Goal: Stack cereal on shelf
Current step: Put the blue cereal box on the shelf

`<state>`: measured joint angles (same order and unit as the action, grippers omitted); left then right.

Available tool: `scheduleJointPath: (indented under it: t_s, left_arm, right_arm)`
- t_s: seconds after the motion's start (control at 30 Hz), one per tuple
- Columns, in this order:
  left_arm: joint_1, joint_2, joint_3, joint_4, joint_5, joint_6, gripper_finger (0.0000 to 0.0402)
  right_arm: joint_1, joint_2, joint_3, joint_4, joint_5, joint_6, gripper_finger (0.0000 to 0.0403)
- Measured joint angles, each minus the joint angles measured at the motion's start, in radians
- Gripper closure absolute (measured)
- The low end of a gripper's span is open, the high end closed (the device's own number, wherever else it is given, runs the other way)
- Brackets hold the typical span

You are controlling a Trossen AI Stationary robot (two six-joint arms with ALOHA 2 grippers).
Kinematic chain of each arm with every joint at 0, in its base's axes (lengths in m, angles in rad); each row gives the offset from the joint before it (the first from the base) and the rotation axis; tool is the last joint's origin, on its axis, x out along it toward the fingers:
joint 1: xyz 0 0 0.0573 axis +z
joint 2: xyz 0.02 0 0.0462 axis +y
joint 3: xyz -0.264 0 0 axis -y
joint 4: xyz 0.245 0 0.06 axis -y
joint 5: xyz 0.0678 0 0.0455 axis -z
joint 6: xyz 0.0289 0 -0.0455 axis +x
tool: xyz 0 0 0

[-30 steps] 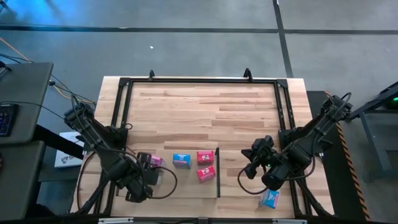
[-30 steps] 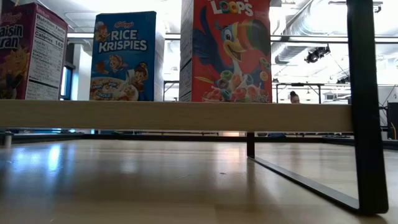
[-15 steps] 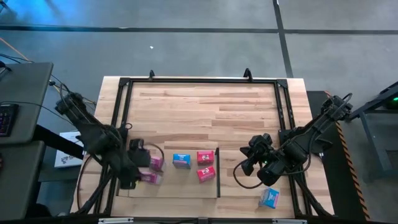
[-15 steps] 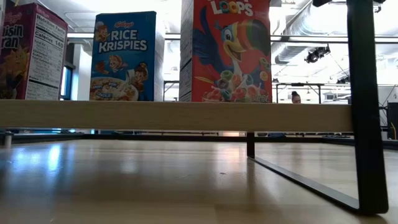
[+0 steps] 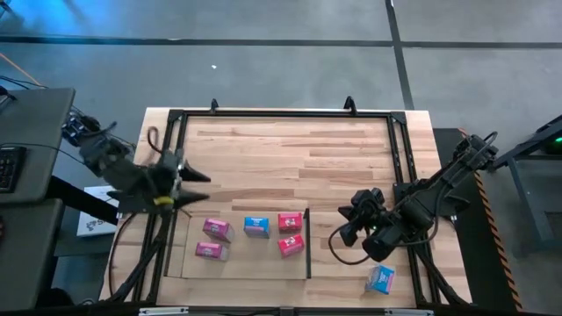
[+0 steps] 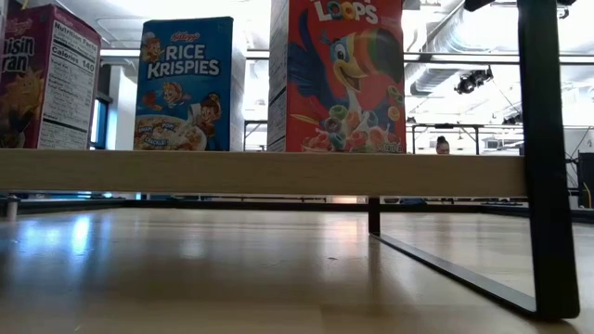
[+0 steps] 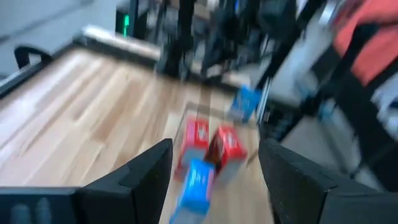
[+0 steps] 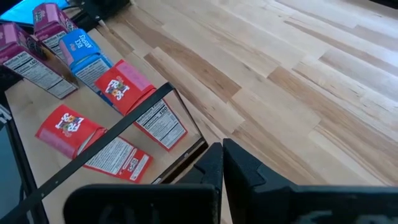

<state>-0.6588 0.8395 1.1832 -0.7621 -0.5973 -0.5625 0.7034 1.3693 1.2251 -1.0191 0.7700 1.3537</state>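
The shelf (image 5: 241, 263) lies flat near the table's (image 5: 290, 149) front edge, its dark side wall (image 5: 308, 243) standing upright along its right edge. Five cereal boxes sit on the shelf: two pink boxes (image 5: 216, 230) (image 5: 209, 251) at its left, one behind the other; a blue box (image 5: 256, 226) in the middle; and two red boxes (image 5: 290, 222) (image 5: 291, 245) just left of the side wall. A sixth box, also blue (image 5: 380, 280), lies off the shelf, well to the right of the side wall, near the table's front right corner. The left gripper (image 5: 195, 187) hangs behind the shelf's left end, above the table's left side, empty, with its fingers (image 7: 152, 177) spread wide. The right gripper (image 5: 349, 224) hangs just right of the side wall, behind the stray blue box, with its fingers (image 8: 249, 174) closed together and holding nothing.
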Motion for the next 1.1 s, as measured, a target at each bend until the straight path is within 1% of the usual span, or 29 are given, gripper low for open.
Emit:
scheduleJointPath:
  t_s: [0.07, 0.17, 0.23, 0.3, 0.4, 0.53, 0.67, 0.77, 0.87, 1.0, 1.1]
  left_arm:
    - [0.024, -0.086, -0.088, 0.116, -0.003, 0.024, 0.0170]
    - [0.057, -0.183, -0.201, 0.310, 0.004, 0.084, 0.0170]
    - [0.074, -0.229, -0.265, 0.407, 0.017, 0.132, 0.0170]
    - [0.094, -0.266, -0.327, 0.468, 0.027, 0.172, 0.0170]
    - [0.137, -0.307, -0.410, 0.560, 0.080, 0.212, 0.0170]
    - [0.208, -0.359, -0.514, 0.647, 0.178, 0.217, 0.0172]
    - [0.279, -0.400, -0.612, 0.778, 0.269, 0.191, 0.0172]
    - [0.316, -0.419, -0.661, 0.863, 0.314, 0.155, 0.0172]
    - [0.337, -0.428, -0.688, 0.906, 0.313, 0.129, 0.0173]
    - [0.353, -0.428, -0.694, 0.925, 0.261, 0.123, 0.0173]
    - [0.354, -0.428, -0.694, 0.925, 0.192, 0.127, 0.0173]
  right_arm:
    - [-0.005, 0.000, 0.000, 0.000, 0.001, 0.000, 0.0403]
    - [-0.023, 0.000, 0.000, 0.000, 0.001, 0.000, 0.0403]
    - [-0.033, 0.000, 0.000, 0.000, 0.007, 0.009, 0.0403]
    - [-0.049, 0.000, 0.000, 0.002, 0.016, 0.017, 0.0403]
    - [-0.076, 0.000, 0.000, 0.014, 0.015, 0.019, 0.0403]
    - [-0.120, -0.001, 0.000, 0.034, 0.010, 0.019, 0.0402]
    - [-0.171, -0.016, 0.000, 0.014, -0.053, 0.034, 0.0391]
    - [-0.199, -0.038, 0.000, -0.021, -0.106, 0.010, 0.0368]
    - [-0.212, -0.078, 0.000, -0.057, -0.125, -0.004, 0.0332]
    - [-0.201, -0.133, 0.000, -0.101, -0.168, -0.049, 0.0274]
    - [-0.171, -0.170, 0.000, -0.126, -0.266, -0.080, 0.0231]
